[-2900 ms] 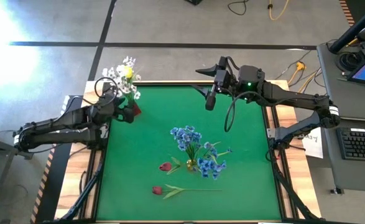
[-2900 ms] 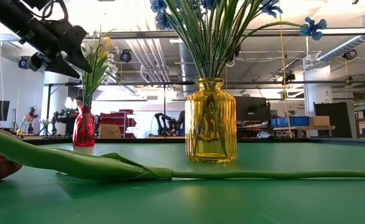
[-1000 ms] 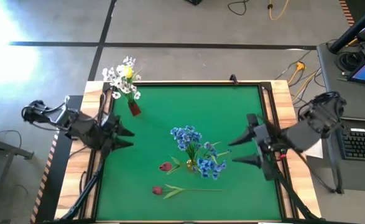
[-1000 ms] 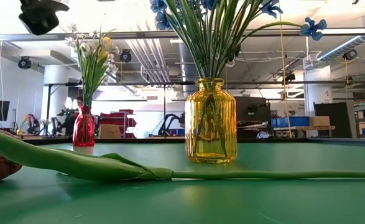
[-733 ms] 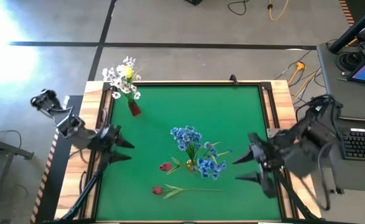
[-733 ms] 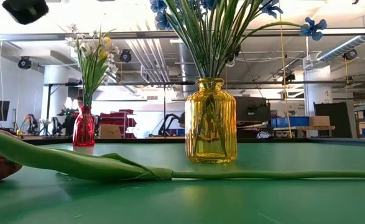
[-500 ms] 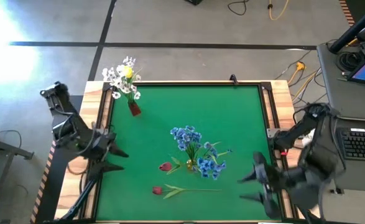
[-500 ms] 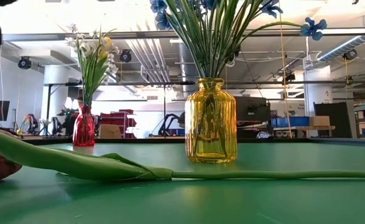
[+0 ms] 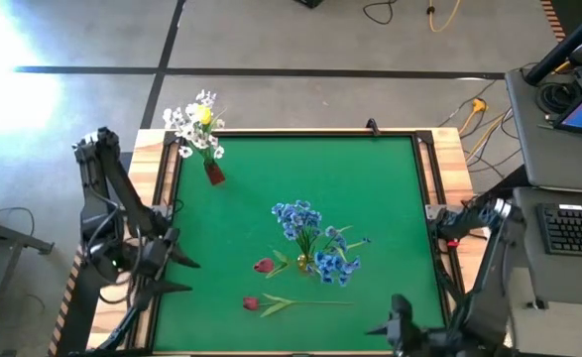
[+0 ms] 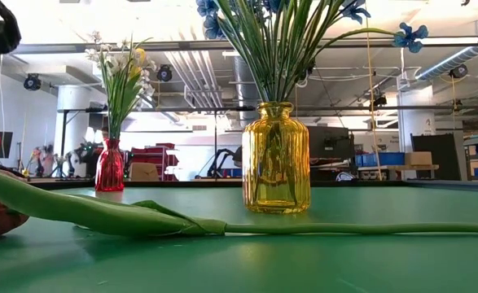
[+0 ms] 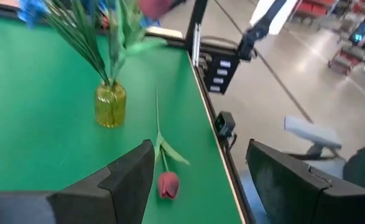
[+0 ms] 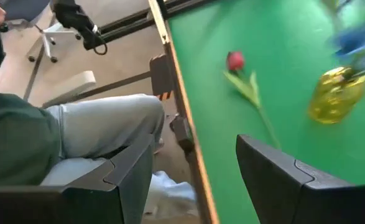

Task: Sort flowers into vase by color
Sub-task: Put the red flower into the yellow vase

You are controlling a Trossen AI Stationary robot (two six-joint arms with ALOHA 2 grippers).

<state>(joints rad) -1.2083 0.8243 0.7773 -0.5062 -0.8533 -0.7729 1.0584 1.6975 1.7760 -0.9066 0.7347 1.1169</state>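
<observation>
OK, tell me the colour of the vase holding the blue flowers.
Yellow, ribbed see-through glass: the vase with the blue flowers shows best in the low view.

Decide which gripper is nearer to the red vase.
Left. The left gripper sits at the table's left edge, on the same side as the red vase. The right gripper is at the opposite near corner, diagonally across the table.

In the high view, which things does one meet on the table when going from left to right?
Left gripper at the table's left edge → red vase with white and yellow flowers → red tulip lying flat → yellow vase with blue flowers → right gripper near the bottom edge.
</observation>
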